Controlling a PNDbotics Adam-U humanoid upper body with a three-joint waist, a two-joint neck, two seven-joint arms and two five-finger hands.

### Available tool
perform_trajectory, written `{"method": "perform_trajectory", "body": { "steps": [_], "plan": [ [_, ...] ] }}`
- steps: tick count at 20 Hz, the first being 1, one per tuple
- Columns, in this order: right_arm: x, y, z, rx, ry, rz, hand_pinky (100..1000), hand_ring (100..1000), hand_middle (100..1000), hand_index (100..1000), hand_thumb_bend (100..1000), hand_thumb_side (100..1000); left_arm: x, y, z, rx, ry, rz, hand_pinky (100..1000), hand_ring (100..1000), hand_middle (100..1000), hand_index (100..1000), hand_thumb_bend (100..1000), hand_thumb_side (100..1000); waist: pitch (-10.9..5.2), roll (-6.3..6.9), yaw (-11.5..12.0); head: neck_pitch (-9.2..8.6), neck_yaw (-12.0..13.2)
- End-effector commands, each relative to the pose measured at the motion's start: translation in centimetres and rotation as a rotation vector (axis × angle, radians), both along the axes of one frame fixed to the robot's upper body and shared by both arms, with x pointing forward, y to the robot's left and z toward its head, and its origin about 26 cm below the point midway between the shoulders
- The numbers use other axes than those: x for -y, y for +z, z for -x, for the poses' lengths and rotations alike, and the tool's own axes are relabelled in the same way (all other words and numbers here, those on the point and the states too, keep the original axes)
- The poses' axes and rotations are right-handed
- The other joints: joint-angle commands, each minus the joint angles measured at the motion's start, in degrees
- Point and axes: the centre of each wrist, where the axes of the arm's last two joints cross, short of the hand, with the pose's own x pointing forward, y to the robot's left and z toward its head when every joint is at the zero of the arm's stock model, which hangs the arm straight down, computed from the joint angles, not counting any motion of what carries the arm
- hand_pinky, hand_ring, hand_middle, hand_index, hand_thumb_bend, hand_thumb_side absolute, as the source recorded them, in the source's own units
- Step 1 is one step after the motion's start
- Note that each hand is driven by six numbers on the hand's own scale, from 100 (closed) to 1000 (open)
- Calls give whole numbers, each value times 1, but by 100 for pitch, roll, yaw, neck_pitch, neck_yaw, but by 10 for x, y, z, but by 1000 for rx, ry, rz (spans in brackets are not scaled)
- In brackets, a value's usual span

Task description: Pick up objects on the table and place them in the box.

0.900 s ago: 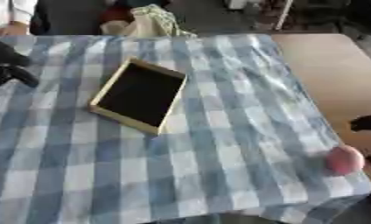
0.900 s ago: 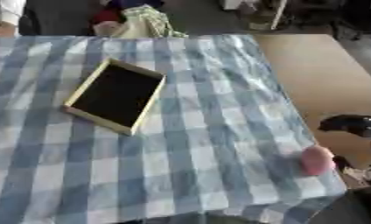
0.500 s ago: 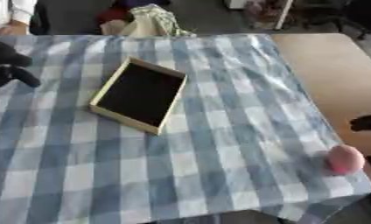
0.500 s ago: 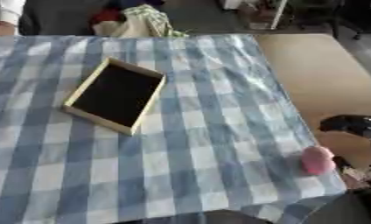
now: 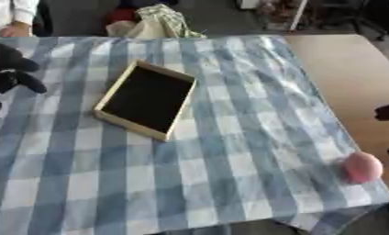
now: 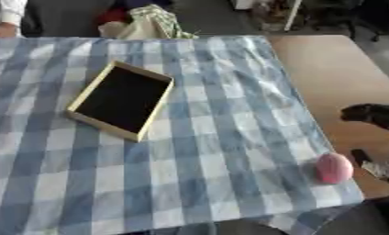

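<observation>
Left hand (image 5: pixel 11 73): one, showing at the left edge of the left eye view, black fingers curling inward and gripping nothing, hovering over the cloth well apart from the box. Right hand (image 6: pixel 376 114): one, showing at the right edge of the right eye view over the bare wooden table (image 6: pixel 334 69); whether its fingers are open or closed cannot be told.

Box (image 5: pixel 146 99): one, shallow, pale wooden rim, dark inside, lying askew on the upper left part of the cloth, holding nothing.

Pink object (image 6: pixel 334 168): one, rounded, sitting at the lower right of the frame near the corner of the cloth, just beside the right hand and not touching it.

Blue-and-white checked cloth (image 6: pixel 206 137): one, covering most of the table.

Change against the earlier frames: the right hand has moved up in the frame and the left hand slightly to the right; box and pink object are keeping their places.
</observation>
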Motion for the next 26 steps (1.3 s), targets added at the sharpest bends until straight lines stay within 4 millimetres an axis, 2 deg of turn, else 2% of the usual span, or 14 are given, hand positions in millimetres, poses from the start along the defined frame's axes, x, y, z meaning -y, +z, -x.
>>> {"method": "perform_trajectory", "body": {
  "steps": [1, 10, 13, 14, 17, 26],
  "plan": [
    [2, 6, -2, -18, 14, 36, 904, 888, 905, 934, 100, 546, 2, 7, 2, 27, -13, -7, 615, 737, 705, 787, 100, 604, -34, 3, 6, 37, -30],
    [12, -12, -4, -129, 16, 23, 897, 888, 901, 931, 100, 610, 4, 8, 2, 28, -19, -6, 616, 738, 706, 788, 100, 603, -16, 13, 36, 37, -71],
    [15, -18, -4, -152, 4, 13, 895, 885, 898, 929, 100, 586, 4, 7, 2, 26, -21, -6, 616, 738, 706, 788, 100, 603, -13, 16, 36, 37, -87],
    [16, -20, -4, -160, 0, 10, 893, 883, 896, 928, 100, 624, 4, 7, 2, 25, -23, -6, 615, 738, 706, 788, 100, 604, -10, 18, 38, 37, -94],
    [18, -26, -5, -187, 1, -7, 889, 878, 891, 925, 100, 637, 5, 6, 2, 21, -28, -8, 615, 738, 707, 787, 100, 604, 0, 22, 48, 37, -116],
    [20, -32, -11, -215, -26, -8, 885, 874, 838, 921, 100, 644, 7, 6, 2, 19, -42, -14, 615, 738, 707, 787, 100, 603, 28, 38, 69, 37, -142]
  ]
}}
